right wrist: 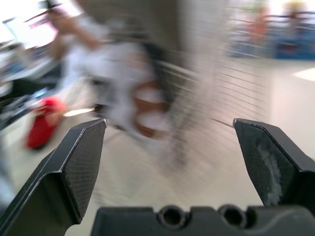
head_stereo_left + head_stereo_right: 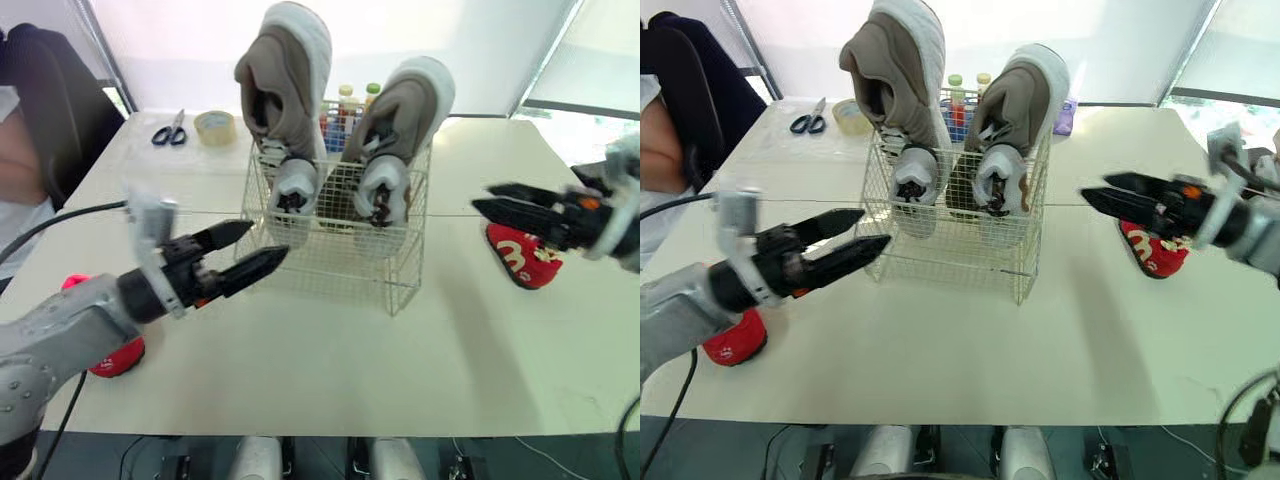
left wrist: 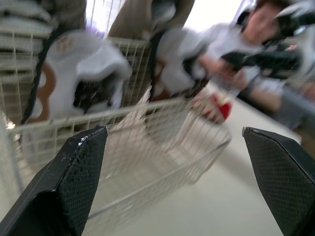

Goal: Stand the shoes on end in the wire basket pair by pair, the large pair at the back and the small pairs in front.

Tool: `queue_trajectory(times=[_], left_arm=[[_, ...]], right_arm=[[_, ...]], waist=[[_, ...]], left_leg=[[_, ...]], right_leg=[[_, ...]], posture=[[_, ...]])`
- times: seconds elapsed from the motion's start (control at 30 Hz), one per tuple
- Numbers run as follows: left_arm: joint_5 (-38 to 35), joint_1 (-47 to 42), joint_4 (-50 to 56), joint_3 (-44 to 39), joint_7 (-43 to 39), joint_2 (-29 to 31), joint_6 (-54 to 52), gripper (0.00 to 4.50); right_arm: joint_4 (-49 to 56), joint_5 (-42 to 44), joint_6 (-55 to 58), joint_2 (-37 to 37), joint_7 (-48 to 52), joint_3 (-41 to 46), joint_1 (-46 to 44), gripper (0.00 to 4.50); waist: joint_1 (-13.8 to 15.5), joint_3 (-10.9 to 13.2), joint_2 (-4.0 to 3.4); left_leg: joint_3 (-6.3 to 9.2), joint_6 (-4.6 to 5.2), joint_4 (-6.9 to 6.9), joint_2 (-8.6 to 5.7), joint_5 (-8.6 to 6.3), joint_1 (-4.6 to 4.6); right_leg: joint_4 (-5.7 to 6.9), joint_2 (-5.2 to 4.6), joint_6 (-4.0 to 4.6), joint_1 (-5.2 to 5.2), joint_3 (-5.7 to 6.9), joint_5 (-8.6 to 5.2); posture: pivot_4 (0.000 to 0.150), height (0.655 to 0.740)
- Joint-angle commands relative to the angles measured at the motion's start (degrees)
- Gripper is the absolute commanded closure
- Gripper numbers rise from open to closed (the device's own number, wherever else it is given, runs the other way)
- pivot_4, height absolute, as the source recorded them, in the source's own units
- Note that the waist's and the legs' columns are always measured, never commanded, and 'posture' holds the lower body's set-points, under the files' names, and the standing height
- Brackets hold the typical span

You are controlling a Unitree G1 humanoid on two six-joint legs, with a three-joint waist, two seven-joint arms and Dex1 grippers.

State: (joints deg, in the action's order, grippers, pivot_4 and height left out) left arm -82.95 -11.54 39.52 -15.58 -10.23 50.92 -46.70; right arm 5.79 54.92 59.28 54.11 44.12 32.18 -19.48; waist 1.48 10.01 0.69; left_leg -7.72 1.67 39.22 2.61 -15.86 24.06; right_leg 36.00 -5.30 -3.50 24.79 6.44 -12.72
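The large grey-brown shoes (image 2: 902, 80) stood on end at the back of the wire basket (image 2: 950, 262). The left gripper (image 2: 875, 227) and right gripper (image 2: 1095, 188) flanked it, jaws parted. A red shoe (image 2: 1152, 250) lay on the surface (image 2: 970, 350) near the right gripper.

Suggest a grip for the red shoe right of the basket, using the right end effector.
Likely a top-down pinch across its sides, mid-length. The red shoe lies low on the table, right of the wire basket, with the open right end effector hovering near it. Its opening is hidden, so a collar grip can't be judged.
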Motion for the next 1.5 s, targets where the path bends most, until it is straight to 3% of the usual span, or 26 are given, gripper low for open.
queue_trajectory(times=[0.03,0.1,0.23,0.33,0.4,0.63,0.83,1.23,1.33,1.43,1.5], left_arm=[[-13.15,-3.97,-1.62,2.13,-8.48,-1.73,-0.68,0.02],[-18.97,-5.74,-3.42,2.32,-11.12,-5.35,1.19,0.02],[-9.53,-6.74,-1.86,8.08,-12.19,-9.50,1.26,0.02],[0.75,-6.15,2.13,14.40,-13.58,-9.58,0.13,0.02],[4.82,-5.10,3.46,16.41,-16.27,-9.11,0.30,0.02],[9.35,-2.42,6.13,17.52,-18.20,-7.75,0.12,0.02],[6.44,-1.23,5.78,14.79,-16.51,-6.82,0.29,0.02],[10.54,-0.57,4.40,13.36,-18.29,-4.18,-0.16,0.02],[10.36,-0.27,4.32,12.29,-17.78,-3.75,-0.01,0.00],[10.02,-0.21,4.49,11.90,-17.20,-3.65,0.00,0.00],[9.98,-0.38,4.48,11.97,-17.28,-3.55,-0.14,0.00]], right_arm=[[6.50,-8.86,-9.81,-5.52,-9.36,8.11,8.72,0.00],[12.71,-8.39,-9.98,-8.90,-13.80,9.83,11.49,0.00],[22.35,-13.90,-11.77,-14.59,-25.22,11.37,15.89,0.00],[25.43,-17.37,-13.30,-15.25,-23.81,10.78,24.26,0.00],[24.14,-16.85,-13.82,-17.88,-25.71,10.67,24.92,0.00],[13.04,-23.58,-22.87,-25.15,-28.58,3.92,22.79,0.00],[3.22,-27.78,-30.62,-27.81,-28.14,0.15,19.98,0.00],[-36.09,-34.89,-51.99,-26.87,-22.97,-5.17,-0.97,0.00],[-40.58,-35.29,-55.18,-26.80,-22.35,-5.21,-2.79,0.87],[-41.80,-35.31,-56.68,-26.70,-21.69,-5.43,-3.25,2.15],[-41.60,-35.36,-57.24,-26.43,-21.46,-5.55,-3.34,2.54]], waist=[[0.32,-0.01,-0.03],[0.13,0.01,-0.24],[-0.76,-0.03,-0.47],[-0.39,-0.03,-0.43],[-0.64,-0.02,-0.42],[-1.17,-0.03,-0.47],[-0.91,-0.02,-0.50],[-2.04,0.02,-0.55],[-2.19,0.02,-0.55],[-2.31,0.02,-0.55],[-2.34,0.02,-0.55]], left_leg=[[-0.03,-0.06,0.00,0.02,0.03,0.00],[-0.07,-0.21,-0.01,0.08,0.11,0.01],[-0.05,-0.23,-0.05,0.13,0.12,-0.08],[-0.01,-0.25,-0.10,0.13,0.12,-0.27],[0.02,-0.21,-0.13,0.13,0.09,-0.26],[-0.13,-0.16,-0.15,0.18,0.05,-0.40],[-0.13,-0.15,-0.18,0.17,0.05,-0.39],[-0.15,-0.16,-0.18,0.15,0.08,-0.42],[-0.15,-0.17,-0.18,0.15,0.08,-0.47],[-0.15,-0.24,-0.18,0.16,0.12,-0.52],[-0.16,-0.24,-0.18,0.16,0.11,-0.57]], right_leg=[[0.01,0.03,-0.04,0.02,-0.02,0.02],[0.01,0.08,-0.05,0.08,-0.07,0.02],[0.09,0.22,-0.04,0.09,-0.17,0.02],[0.06,0.29,-0.05,-0.08,-0.16,-0.06],[-0.01,0.28,0.12,-0.14,-0.17,-0.14],[-0.01,0.29,0.27,-0.12,-0.35,-0.26],[0.00,0.27,0.35,-0.10,-0.40,-0.23],[0.04,0.32,0.32,-0.12,-0.38,-0.21],[0.04,0.31,0.28,-0.17,-0.38,-0.20],[0.04,0.30,0.27,-0.23,-0.38,-0.20],[0.04,0.29,0.27,-0.27,-0.39,-0.20]], posture=[[0.150,0.7400],[0.150,0.7400],[0.150,0.7400],[0.150,0.7400],[0.150,0.7400],[0.150,0.7400],[0.150,0.7400],[0.150,0.7400],[0.150,0.7400],[0.150,0.7400],[0.150,0.7400]])
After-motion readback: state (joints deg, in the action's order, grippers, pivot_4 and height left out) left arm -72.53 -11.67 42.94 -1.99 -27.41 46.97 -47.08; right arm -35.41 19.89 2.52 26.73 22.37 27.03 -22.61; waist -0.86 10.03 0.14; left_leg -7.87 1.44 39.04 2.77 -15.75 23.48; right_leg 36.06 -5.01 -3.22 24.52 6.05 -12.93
